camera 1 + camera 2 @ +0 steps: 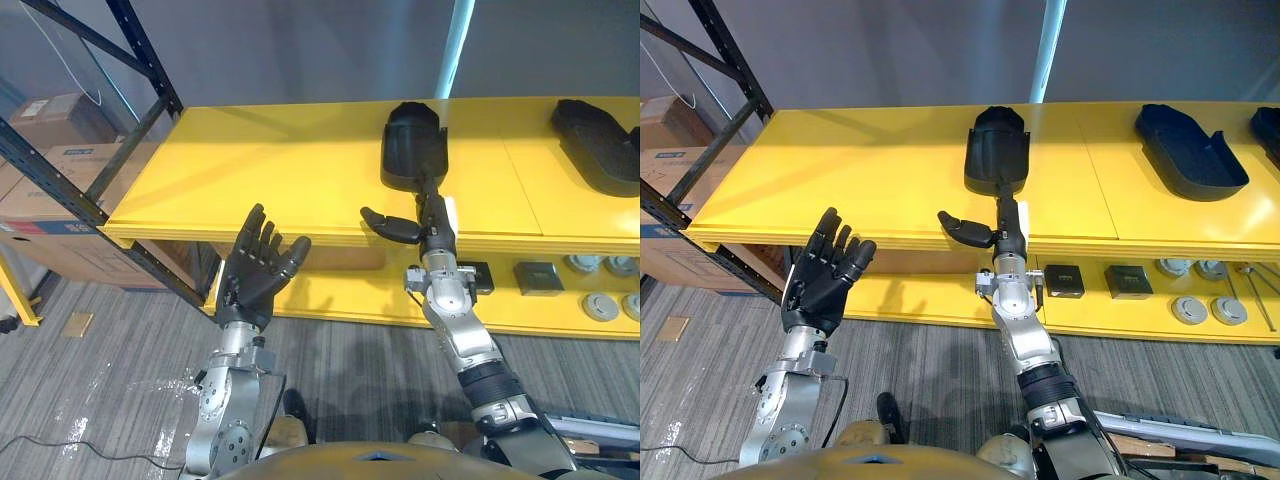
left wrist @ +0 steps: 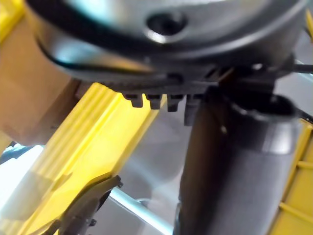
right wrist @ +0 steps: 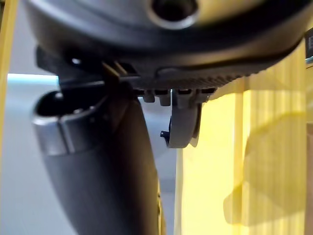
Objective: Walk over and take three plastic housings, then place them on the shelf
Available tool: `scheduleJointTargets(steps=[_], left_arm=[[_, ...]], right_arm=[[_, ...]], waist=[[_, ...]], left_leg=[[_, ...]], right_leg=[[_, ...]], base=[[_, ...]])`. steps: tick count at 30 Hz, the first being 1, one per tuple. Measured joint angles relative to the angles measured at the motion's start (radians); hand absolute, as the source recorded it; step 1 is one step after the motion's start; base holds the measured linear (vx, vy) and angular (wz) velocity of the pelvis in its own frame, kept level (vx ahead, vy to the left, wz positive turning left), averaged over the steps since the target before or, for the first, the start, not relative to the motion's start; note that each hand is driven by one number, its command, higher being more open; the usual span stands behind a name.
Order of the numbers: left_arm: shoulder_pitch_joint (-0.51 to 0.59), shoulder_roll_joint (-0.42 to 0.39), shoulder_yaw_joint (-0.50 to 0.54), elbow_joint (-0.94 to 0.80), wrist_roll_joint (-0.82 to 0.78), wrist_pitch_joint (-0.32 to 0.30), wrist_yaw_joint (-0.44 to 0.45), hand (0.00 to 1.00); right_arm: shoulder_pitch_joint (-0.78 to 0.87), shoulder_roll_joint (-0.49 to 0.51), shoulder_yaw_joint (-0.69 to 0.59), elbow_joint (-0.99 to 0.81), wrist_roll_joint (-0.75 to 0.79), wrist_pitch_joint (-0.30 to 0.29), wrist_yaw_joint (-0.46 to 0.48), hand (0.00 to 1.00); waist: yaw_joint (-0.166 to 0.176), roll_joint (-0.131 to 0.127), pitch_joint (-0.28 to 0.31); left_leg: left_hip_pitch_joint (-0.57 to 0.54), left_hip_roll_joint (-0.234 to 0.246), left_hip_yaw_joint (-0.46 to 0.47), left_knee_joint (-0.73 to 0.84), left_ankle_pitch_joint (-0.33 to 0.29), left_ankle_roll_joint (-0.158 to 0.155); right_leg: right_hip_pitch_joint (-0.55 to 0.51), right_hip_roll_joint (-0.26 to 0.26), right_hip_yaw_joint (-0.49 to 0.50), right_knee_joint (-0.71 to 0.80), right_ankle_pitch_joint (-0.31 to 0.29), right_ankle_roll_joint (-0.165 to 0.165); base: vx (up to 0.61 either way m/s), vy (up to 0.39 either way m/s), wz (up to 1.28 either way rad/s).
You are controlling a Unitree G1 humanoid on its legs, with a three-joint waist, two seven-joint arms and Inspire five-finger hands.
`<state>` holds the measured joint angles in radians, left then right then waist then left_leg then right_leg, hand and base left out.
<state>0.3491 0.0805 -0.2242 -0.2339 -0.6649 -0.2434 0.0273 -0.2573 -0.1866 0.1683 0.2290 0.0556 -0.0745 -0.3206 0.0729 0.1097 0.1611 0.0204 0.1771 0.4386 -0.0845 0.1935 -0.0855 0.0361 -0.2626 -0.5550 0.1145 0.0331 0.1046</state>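
Right hand [image 1: 1006,232], fingers straight, touches housing [image 1: 992,145] on yellow shelf [image 1: 860,170].

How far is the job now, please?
Looks done: the middle housing and the right housing lie on the yellow shelf. In hand: the right hand, fingers straight, touches the middle housing; the left hand is open and empty. Left: no housing; the dark shape at the right edge looks like the third.
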Motion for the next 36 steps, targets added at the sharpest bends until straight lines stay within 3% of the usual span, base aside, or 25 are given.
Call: scheduleJointTargets(steps=[5, 8, 11, 15, 25, 32, 36], left_arm=[[0.016, 0.000, 0.004, 0.000, 0.000, -0.006, 0.005, 1.00], [0.013, 0.000, 0.009, 0.000, 0.001, -0.018, 0.009, 1.00], [0.000, 0.000, 0.009, 0.000, 0.005, -0.018, 0.009, 1.00], [-0.002, 0.000, 0.009, 0.000, 0.005, -0.016, 0.016, 1.00], [-0.001, 0.000, -0.004, 0.000, 0.005, -0.015, 0.036, 1.00], [0.015, 0.003, -0.038, 0.000, 0.005, -0.012, 0.038, 1.00], [0.018, 0.009, -0.052, 0.000, 0.005, -0.012, 0.041, 1.00]], right_arm=[[0.083, 0.003, 0.014, -0.262, -0.011, -0.015, 0.055, 1.00], [0.086, 0.003, 0.054, -0.373, 0.013, -0.050, 0.164, 1.00], [0.086, 0.001, 0.086, -0.393, 0.076, -0.051, 0.238, 1.00], [0.083, 0.003, 0.144, -0.362, 0.118, -0.050, 0.243, 1.00], [-0.042, 0.071, 0.239, -0.047, 0.116, 0.026, 0.152, 1.00], [-0.179, 0.109, 0.231, 0.186, 0.098, 0.057, -0.018, 1.00], [-0.267, 0.115, 0.174, 0.312, 0.068, 0.070, -0.131, 1.00]], waist=[[-0.003, 0.001, 0.004], [-0.020, -0.006, 0.004], [-0.019, -0.016, 0.000], [-0.014, -0.020, 0.000], [0.039, -0.019, -0.003], [0.061, -0.008, -0.010], [0.063, 0.012, -0.020]], left_leg=[[0.009, 0.007, 0.022, 0.001, -0.007, -0.008], [0.029, 0.009, 0.036, 0.001, -0.010, -0.006], [0.031, 0.009, 0.043, 0.001, -0.012, -0.007], [0.032, 0.007, 0.029, 0.001, -0.012, -0.007], [0.027, 0.004, -0.026, -0.001, -0.011, -0.004], [0.017, -0.001, -0.057, -0.003, -0.005, 0.001], [0.004, -0.017, -0.078, 0.000, 0.005, 0.003]], right_leg=[[0.004, 0.014, 0.017, -0.028, 0.007, 0.005], [0.022, 0.021, 0.027, -0.044, 0.020, 0.006], [0.026, 0.022, 0.034, -0.048, 0.023, 0.011], [0.040, 0.021, 0.020, -0.048, 0.024, 0.012], [0.076, 0.019, -0.043, -0.048, 0.005, 0.007], [0.089, 0.015, -0.073, -0.044, 0.005, 0.007], [0.086, -0.005, -0.090, -0.022, 0.001, 0.010]], base=[[0.03, -0.020, -0.12], [0.06, -0.014, -0.14], [0.08, -0.001, -0.07], [0.04, -0.001, 0.10], [-0.01, 0.004, 0.17], [-0.01, 0.013, 0.13], [0.02, 0.035, 0.16]])
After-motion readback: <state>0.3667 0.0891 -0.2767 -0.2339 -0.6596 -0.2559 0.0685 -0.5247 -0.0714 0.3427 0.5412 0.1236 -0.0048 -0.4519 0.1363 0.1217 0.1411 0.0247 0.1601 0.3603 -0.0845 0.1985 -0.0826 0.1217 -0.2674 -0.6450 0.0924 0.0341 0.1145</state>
